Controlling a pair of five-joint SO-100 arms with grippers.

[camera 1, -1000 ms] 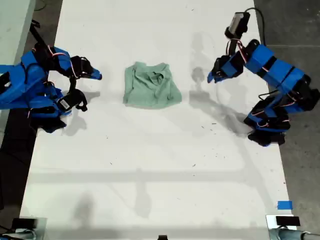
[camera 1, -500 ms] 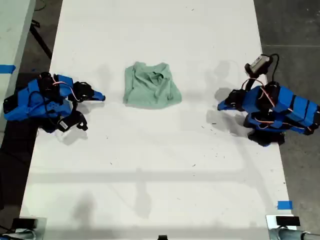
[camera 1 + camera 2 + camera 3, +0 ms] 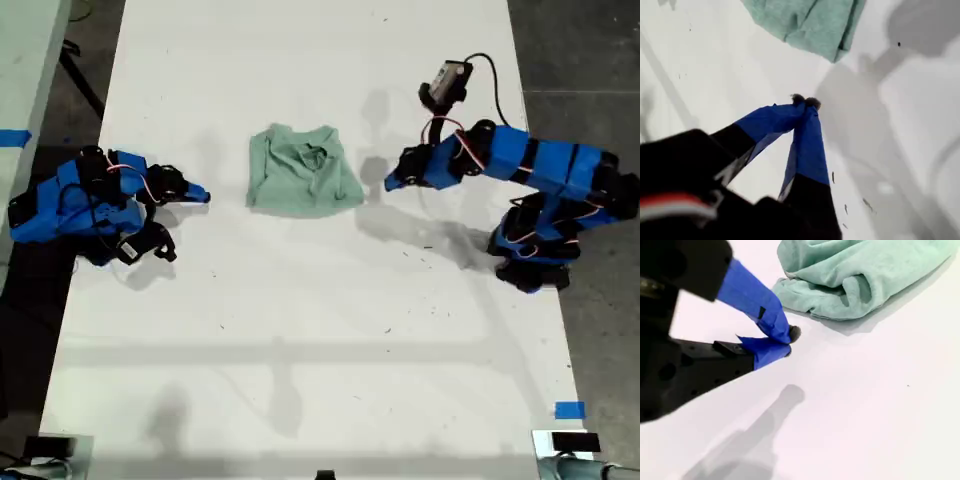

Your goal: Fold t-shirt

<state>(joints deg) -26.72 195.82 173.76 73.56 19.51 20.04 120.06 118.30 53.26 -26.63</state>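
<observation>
My first gripper (image 3: 805, 101) has its two blue jaws brought together at the tips, with nothing between them. It hangs over the white table (image 3: 300, 330), just off one corner of the t-shirt (image 3: 810, 22) and not touching it. In the exterior view this gripper (image 3: 392, 181) sits on the arm reaching in from the exterior view's right, its tips near the shirt's right edge, with a shadow on the table beneath it.

My second gripper (image 3: 787, 342) is likewise closed tip to tip and holds nothing. It is just beside a rolled, bunched edge of the t-shirt (image 3: 860, 275), a little apart from the cloth. In the exterior view it (image 3: 203, 195) belongs to the arm tucked low at the exterior view's left, pointing toward the shirt.

The t-shirt (image 3: 303, 170) lies folded into a compact, rumpled, pale green bundle on the table between the two grippers, in the upper middle of the exterior view
</observation>
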